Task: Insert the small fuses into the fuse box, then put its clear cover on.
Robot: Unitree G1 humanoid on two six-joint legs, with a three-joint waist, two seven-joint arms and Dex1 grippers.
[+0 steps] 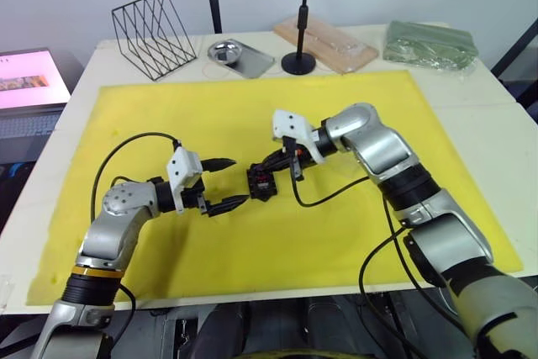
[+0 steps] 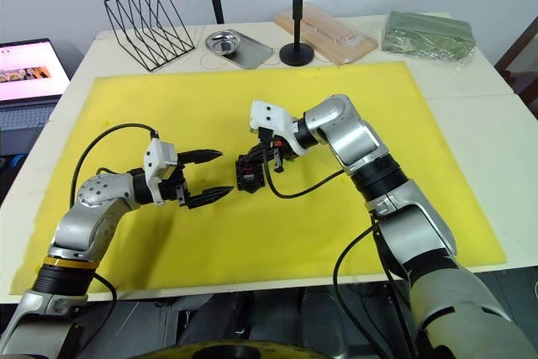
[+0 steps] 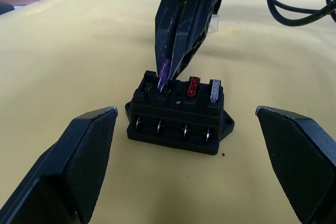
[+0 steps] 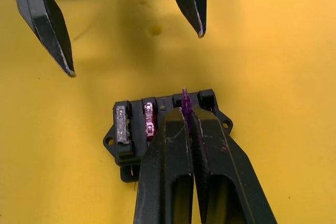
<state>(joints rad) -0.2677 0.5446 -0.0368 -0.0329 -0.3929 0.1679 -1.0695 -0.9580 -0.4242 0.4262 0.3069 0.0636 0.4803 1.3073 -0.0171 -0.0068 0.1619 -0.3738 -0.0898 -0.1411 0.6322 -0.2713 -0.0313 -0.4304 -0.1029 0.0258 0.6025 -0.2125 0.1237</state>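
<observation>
2 grippers: both sit at the middle of the yellow mat (image 1: 336, 241).
Left gripper (image 1: 225, 182): fingers wide apart, holding nothing, left of the fuse box (image 3: 178, 115).
Fuse box: light, stiff; red fuse (image 3: 193, 86) and grey fuse (image 3: 214, 91) already in.
Right gripper (image 4: 188, 115): pinched on the purple fuse (image 3: 164, 74), pushing it into a slot.
Purple fuse: tiny, slippery, easy to bend; hold its flat sides.

The right gripper (image 3: 167, 74) pinched a purple fuse (image 3: 164, 72) over the fuse box (image 3: 178, 115) — red and grey fuses already sat seated. The left gripper's fingers (image 3: 79, 166) stood wide apart.

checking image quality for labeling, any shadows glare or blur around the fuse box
Left wrist view: the fuse box is sharp, the left gripper's fingers blurred. Right wrist view: soft shadow on the yellow mat beyond the box. Head views: even light, no glare.
</observation>
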